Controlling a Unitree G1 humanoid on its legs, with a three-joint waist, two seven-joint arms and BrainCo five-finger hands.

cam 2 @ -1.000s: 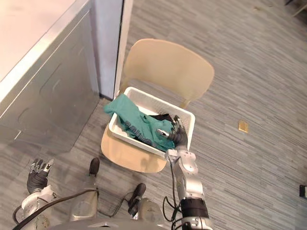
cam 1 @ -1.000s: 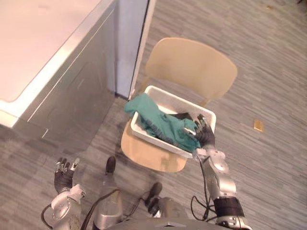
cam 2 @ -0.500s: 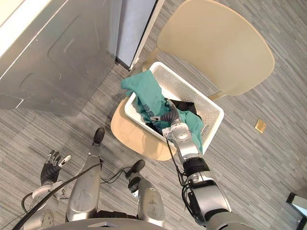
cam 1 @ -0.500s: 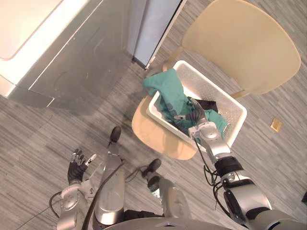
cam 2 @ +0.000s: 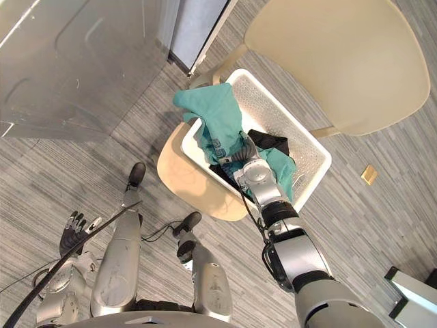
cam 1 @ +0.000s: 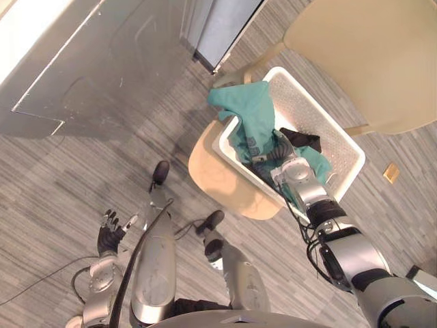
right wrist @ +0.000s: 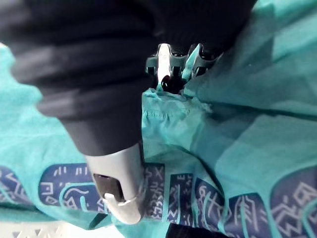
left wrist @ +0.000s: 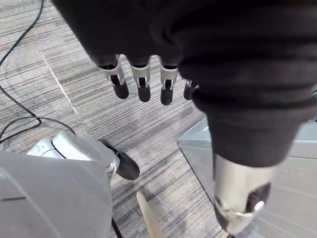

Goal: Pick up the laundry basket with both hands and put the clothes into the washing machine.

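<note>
The grey washing machine (cam 1: 82, 68) stands at the far left, and low before it the left robot hand (cam 1: 108, 236) hangs over the floor, released, its fingers straight. To the right, the white laundry basket (cam 1: 304, 102) sits on the seat of a pale wooden chair (cam 1: 369, 55). A teal garment (cam 1: 246, 109) spills over the basket's rim, beside a black garment (cam 1: 300, 140). The right robot hand (cam 1: 278, 160) presses into the teal cloth; whether it is grasping the cloth cannot be told.

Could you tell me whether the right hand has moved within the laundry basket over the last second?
Yes. The right hand went from the laundry basket's right corner toward its middle, onto the teal garment.
</note>
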